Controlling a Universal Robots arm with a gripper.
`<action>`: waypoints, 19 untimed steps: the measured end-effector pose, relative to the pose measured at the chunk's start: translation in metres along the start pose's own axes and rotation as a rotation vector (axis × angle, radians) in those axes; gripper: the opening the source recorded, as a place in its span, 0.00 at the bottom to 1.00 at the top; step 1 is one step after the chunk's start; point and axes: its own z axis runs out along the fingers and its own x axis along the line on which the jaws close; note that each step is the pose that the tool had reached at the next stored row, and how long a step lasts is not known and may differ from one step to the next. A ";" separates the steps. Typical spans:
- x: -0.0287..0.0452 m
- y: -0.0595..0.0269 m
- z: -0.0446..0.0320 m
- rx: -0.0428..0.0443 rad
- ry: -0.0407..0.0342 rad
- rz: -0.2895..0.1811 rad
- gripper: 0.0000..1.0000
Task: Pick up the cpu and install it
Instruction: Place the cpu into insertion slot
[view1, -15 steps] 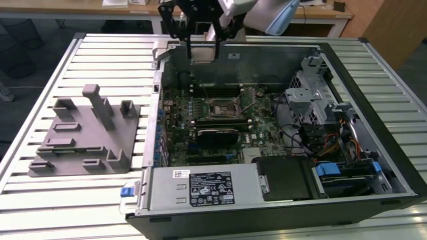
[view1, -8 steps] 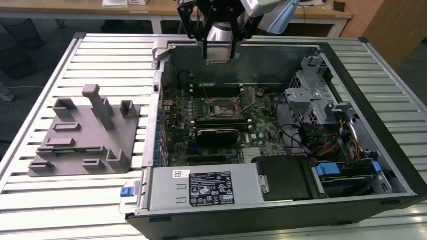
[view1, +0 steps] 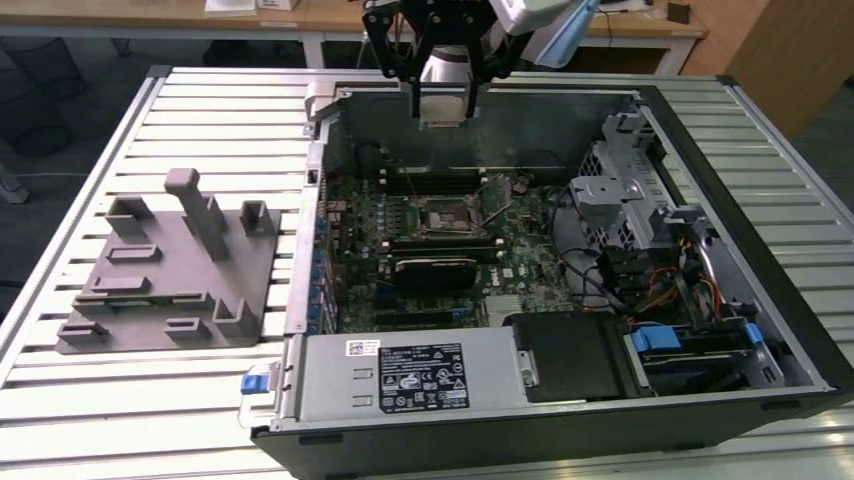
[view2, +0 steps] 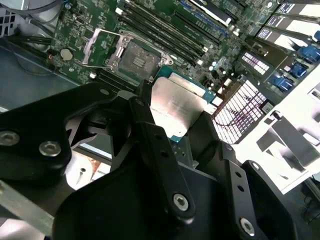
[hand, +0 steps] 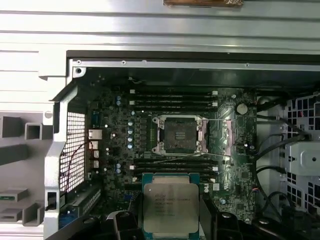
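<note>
Above the motherboard of the open computer case (view1: 561, 125), we see the gripper (view1: 443, 104) hanging in the air. Its fingers are closed on the cpu (view1: 443, 113), gripping it by two opposite edges, well clear of the motherboard (view1: 354, 235) below. In both wrist views we see the cpu's (view2: 177, 107) (hand: 170, 207) silvery metal top facing the cameras, with a black finger (view2: 150, 135) pressed against one side of it. On the board, the socket (hand: 179, 135) lies bare, and its metal frame (hand: 226, 139) is swung open beside it. Memory slots (hand: 172, 99) run along the socket on two sides. In the exterior view, a black finned block (view1: 434, 272) sits just beside the socket on the side nearer that camera. On the exterior view's left of the case, a grey fixture (view1: 174, 270) with upright posts rests on the slatted table (view1: 80, 400).
</note>
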 end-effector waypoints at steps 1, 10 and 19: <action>-0.0001 0.0000 0.0000 0.0000 -0.0001 0.000 0.54; -0.0002 0.0000 0.0005 0.0021 -0.0040 0.136 0.54; -0.0001 0.0000 0.0012 0.0026 -0.0082 0.283 0.54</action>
